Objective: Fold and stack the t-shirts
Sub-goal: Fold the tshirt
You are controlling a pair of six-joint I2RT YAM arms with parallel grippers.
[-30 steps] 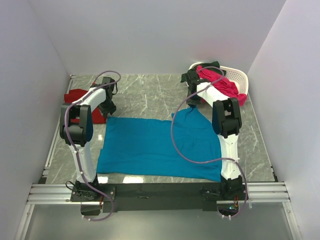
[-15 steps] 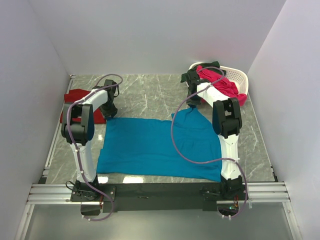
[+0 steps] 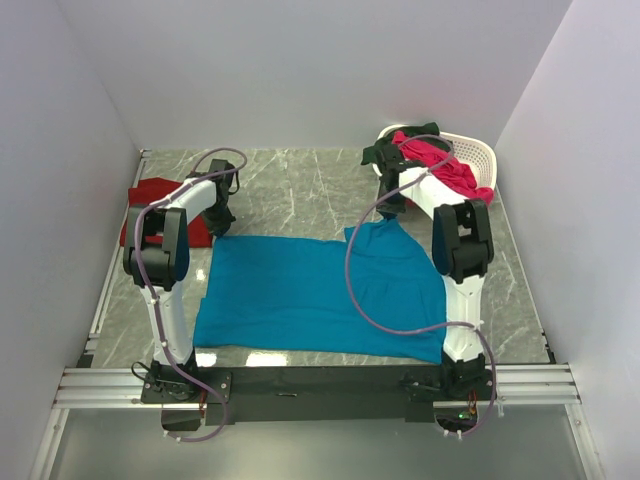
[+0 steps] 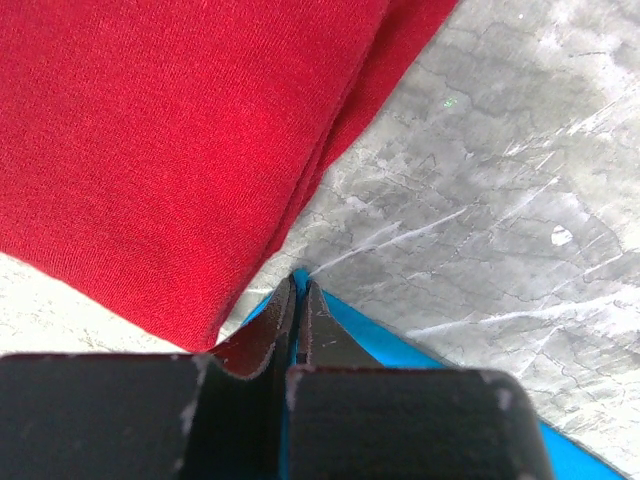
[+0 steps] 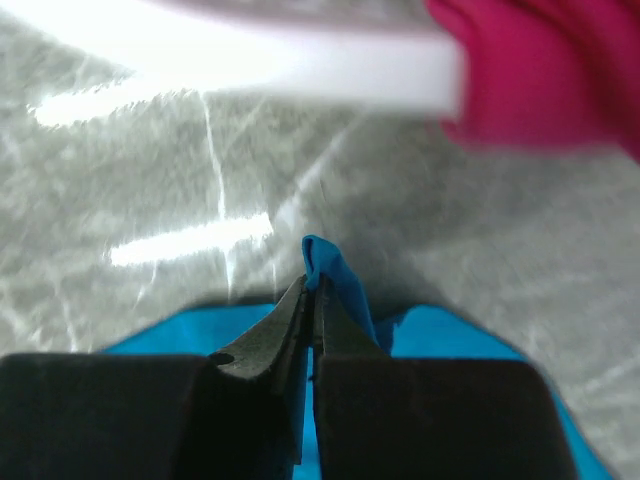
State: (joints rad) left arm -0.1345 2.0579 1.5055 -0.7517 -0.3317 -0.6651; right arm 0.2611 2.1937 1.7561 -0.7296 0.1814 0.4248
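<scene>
T-shirts: a teal shirt (image 3: pixel 300 290) is spread flat on the table (image 3: pixel 300 185) between the arms. The cloth is judged soft, light and limp, so it is best lifted by its corners.
Red shirt (image 3: pixel 145 192): laid at the left edge, apparently folded, just beside the teal shirt's far left corner.
Left gripper (image 4: pixel 297 285): clamped on that far left corner, with a thin teal edge pinched between the jaws.
Right gripper (image 5: pixel 310 285): clenched on the far right corner, which is raised off the table.
Basket (image 3: pixel 482 160): set at the far right, with a pink shirt (image 3: pixel 445 170) draped over its rim.
Hold: both far corners are judged the right grip, the edge between them still slack.
</scene>
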